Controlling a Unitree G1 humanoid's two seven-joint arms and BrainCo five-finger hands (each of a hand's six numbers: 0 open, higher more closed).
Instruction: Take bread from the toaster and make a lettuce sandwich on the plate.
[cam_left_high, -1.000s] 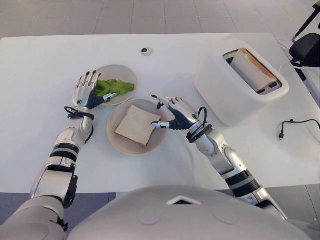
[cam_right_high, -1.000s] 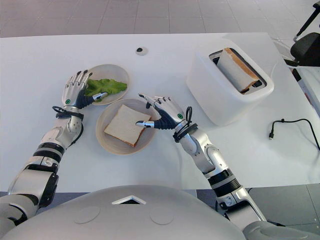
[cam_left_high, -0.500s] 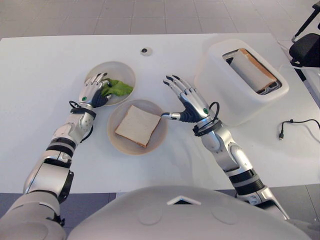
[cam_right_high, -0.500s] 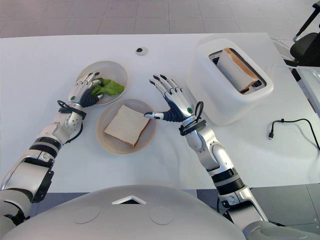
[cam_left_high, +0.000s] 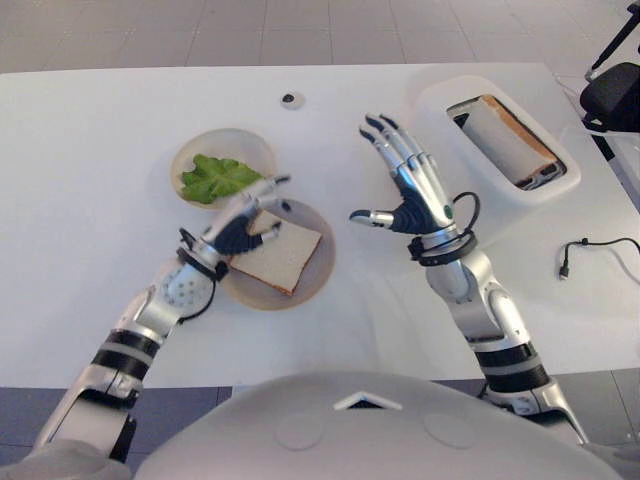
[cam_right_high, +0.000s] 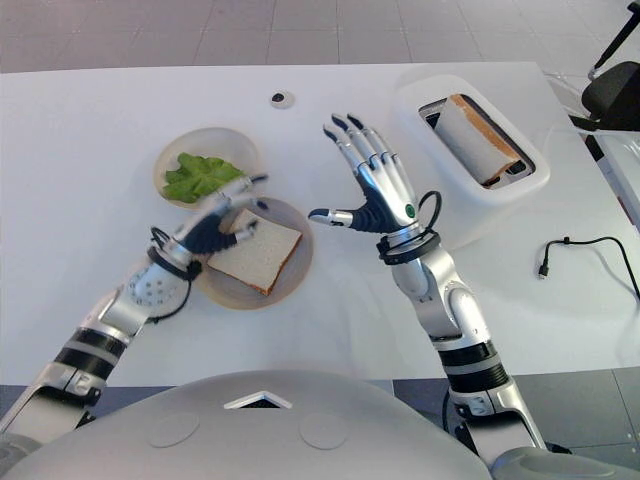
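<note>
Bread (cam_left_high: 278, 254) is lying on the plate (cam_left_high: 321, 270), lettuce (cam_left_high: 215, 177) on the dish (cam_left_high: 256, 146), another slice (cam_left_high: 510, 140) in the toaster (cam_left_high: 440, 102). Left hand (cam_left_high: 238, 218) is hovering loosely open and empty over the plate's edge; right hand (cam_left_high: 412, 190) is hanging spread open.

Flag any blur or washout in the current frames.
Left eye view: left robot hand is blurred over the bread on the plate; lettuce reads clean. Right eye view: same blur on that hand; the white toaster washes into the white table, its side edge faint. Light is even, no hard glare.
</note>
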